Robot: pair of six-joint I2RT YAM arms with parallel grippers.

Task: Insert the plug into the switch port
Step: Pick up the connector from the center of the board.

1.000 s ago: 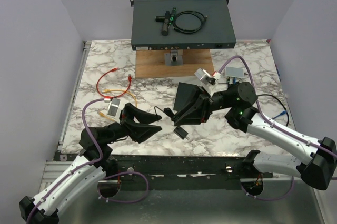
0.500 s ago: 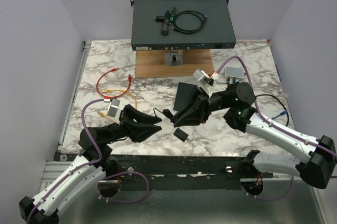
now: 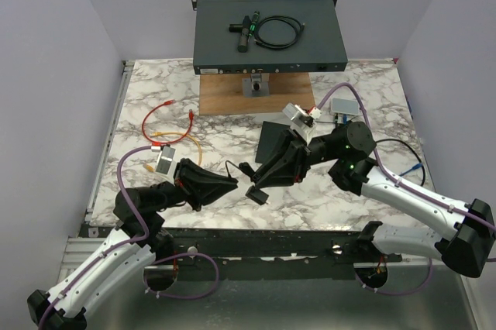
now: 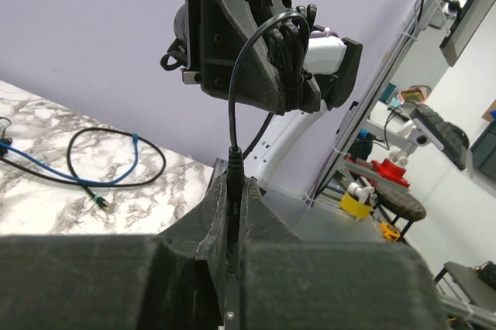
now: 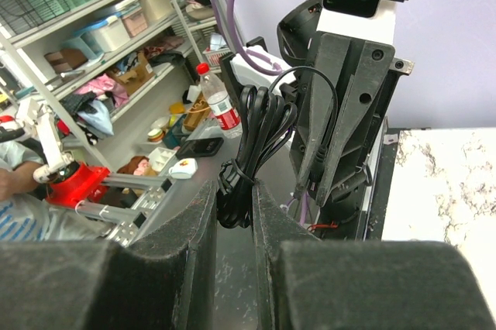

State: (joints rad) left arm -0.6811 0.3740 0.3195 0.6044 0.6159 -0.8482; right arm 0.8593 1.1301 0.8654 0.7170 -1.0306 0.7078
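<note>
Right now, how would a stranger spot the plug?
Find the marble table, then the left arm reaching over its front edge. The plug is the thin black tip pinched in the left tool, not the bundled cable the right tool holds.

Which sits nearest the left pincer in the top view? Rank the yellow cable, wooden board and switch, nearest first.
1. The yellow cable, just back-left of the left pincer.
2. The wooden board, mid-table, farther back.
3. The switch, at the far edge.
</note>
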